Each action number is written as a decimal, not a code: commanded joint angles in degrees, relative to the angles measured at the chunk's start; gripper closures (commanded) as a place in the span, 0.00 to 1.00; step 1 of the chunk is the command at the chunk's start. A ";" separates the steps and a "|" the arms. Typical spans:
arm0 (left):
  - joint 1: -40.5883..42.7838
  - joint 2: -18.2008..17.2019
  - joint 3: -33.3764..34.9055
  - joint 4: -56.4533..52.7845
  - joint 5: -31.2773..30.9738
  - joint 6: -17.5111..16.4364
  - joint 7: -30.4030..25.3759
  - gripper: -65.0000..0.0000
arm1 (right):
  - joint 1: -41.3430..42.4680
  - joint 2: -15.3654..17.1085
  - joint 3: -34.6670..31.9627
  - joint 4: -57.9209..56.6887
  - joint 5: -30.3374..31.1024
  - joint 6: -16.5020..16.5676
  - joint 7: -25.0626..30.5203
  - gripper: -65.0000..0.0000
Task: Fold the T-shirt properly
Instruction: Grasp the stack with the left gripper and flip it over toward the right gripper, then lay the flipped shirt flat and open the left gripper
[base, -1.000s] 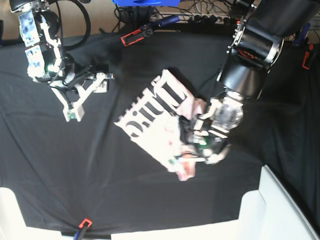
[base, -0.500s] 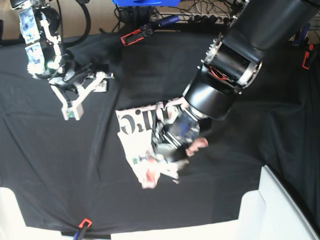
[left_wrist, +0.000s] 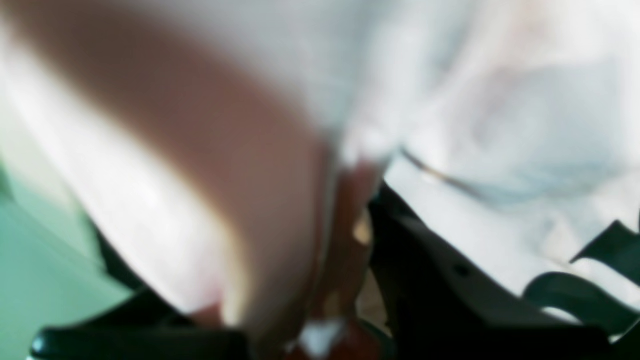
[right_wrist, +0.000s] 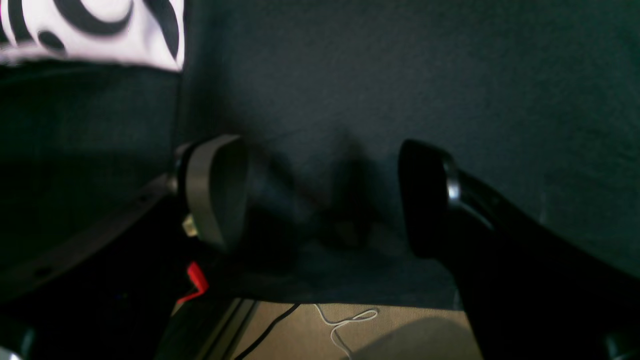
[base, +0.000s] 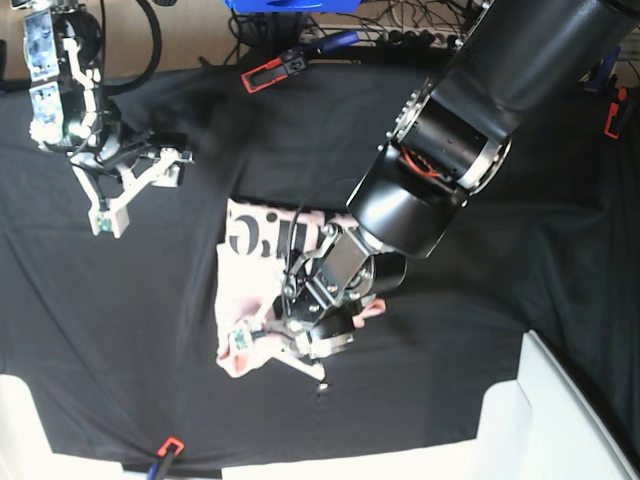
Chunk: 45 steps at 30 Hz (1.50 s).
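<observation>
The T-shirt (base: 262, 290) lies bunched near the middle of the black-clothed tabletop (base: 120, 350), printed side partly up, with black letters showing at its far left corner and a crumpled pink mass toward the near side. The left arm reaches down over it from the far right, covering much of the cloth.

The main risk is that the fold collapses. The fabric looks gathered rather than flat, so if the left claw (base: 285, 335) lets go here, or drags further toward the near left, the layers may land wrinkled and skewed instead of edge to edge. The pinch may also have caught more than one layer, which would pull the lower layer out of place. With only one claw on the cloth, nothing pins the far edge, so the whole shirt may slide across the tabletop.

The left claw is pinched nearly together on the T-shirt: in the left wrist view pale pink fabric (left_wrist: 350, 100) fills the frame right down to the dark fingers (left_wrist: 430, 260), though that view is blurred.

The right claw (right_wrist: 320, 200) hangs spread wide over the bare black cloth at the far left, holding and touching nothing. Only a corner of the lettered print (right_wrist: 95, 30) shows at the edge of its view, well apart from its fingers.
</observation>
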 joint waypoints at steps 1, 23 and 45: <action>-2.16 0.54 -0.17 0.28 0.19 0.82 -1.07 1.00 | 0.12 0.57 0.28 0.94 0.02 0.14 0.77 0.31; -6.38 0.10 -0.61 -0.95 -0.34 11.37 -1.24 0.29 | -0.06 0.40 -0.07 0.94 0.02 0.14 0.77 0.31; 12.69 -3.86 -11.77 34.04 -0.43 11.81 3.15 0.36 | 0.38 0.40 -0.24 1.12 0.02 0.31 0.77 0.31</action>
